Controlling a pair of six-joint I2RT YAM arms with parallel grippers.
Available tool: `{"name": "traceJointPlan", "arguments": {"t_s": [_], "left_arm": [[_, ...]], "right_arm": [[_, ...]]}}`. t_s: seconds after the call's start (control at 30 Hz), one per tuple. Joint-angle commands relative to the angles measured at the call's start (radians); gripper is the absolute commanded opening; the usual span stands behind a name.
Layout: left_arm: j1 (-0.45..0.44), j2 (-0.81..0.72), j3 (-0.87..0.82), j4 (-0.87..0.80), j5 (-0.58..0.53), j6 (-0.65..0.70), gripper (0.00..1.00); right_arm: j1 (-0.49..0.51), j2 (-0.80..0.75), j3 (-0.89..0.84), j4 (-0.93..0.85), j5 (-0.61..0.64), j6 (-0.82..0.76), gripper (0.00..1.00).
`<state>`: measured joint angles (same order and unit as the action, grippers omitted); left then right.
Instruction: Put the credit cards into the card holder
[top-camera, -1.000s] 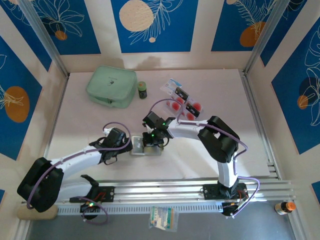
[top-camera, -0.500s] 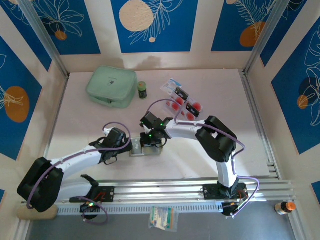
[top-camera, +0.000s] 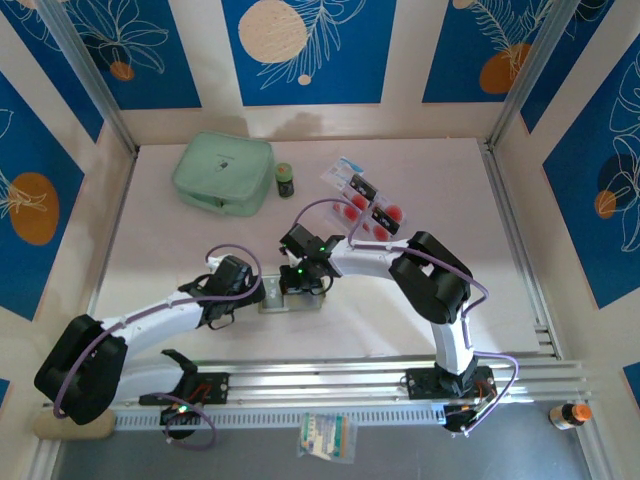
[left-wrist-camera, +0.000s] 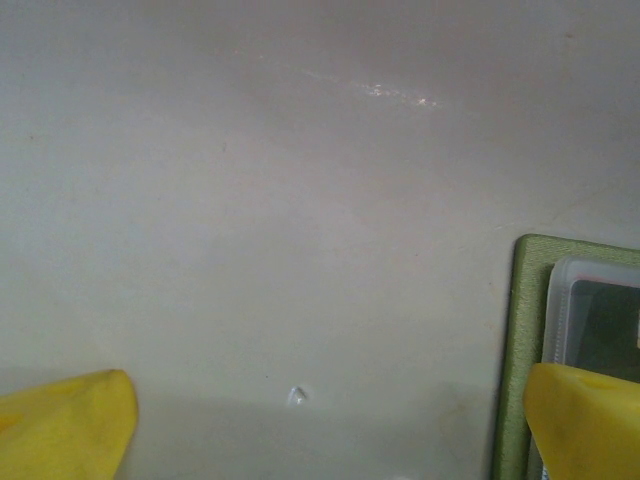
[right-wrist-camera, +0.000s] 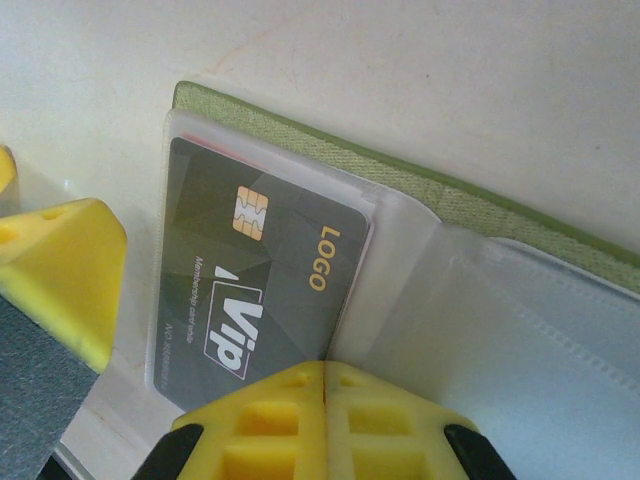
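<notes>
Card holder (top-camera: 297, 302): we see it lying open on the surface (top-camera: 180, 240) between the arms, clear sleeves up;
Black card (right-wrist-camera: 255, 270): tucked in a sleeve, chip and "LOGO" showing;
Right jaws: clenched together, empty, tips at that card's edge;
Left jaws: released wide, one tip over the holder's green rim;
Other credit cards (top-camera: 365, 205): we find none farther back
</notes>
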<state>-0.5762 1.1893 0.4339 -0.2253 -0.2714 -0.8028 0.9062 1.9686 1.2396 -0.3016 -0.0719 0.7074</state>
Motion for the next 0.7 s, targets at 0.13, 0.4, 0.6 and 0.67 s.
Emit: {"name": "traceJointPlan", "arguments": {"t_s": [0.13, 0.4, 0.6, 0.67], "left_arm": [[0.009, 0.005, 0.01, 0.032, 0.051, 0.02, 1.0], [0.01, -0.042, 0.053, -0.011, 0.057, 0.03, 1.0], [0.009, -0.069, 0.086, -0.03, 0.074, 0.036, 1.0], [0.009, -0.079, 0.101, -0.035, 0.083, 0.041, 1.0]], "right_arm": [[0.005, 0.016, 0.037, -0.022, -0.037, -0.003, 0.02], [-0.015, -0.012, 0.041, -0.036, -0.042, -0.018, 0.03], [-0.032, -0.054, 0.024, -0.036, -0.039, -0.027, 0.04], [-0.041, -0.074, 0.01, -0.033, -0.035, -0.029, 0.04]]}}
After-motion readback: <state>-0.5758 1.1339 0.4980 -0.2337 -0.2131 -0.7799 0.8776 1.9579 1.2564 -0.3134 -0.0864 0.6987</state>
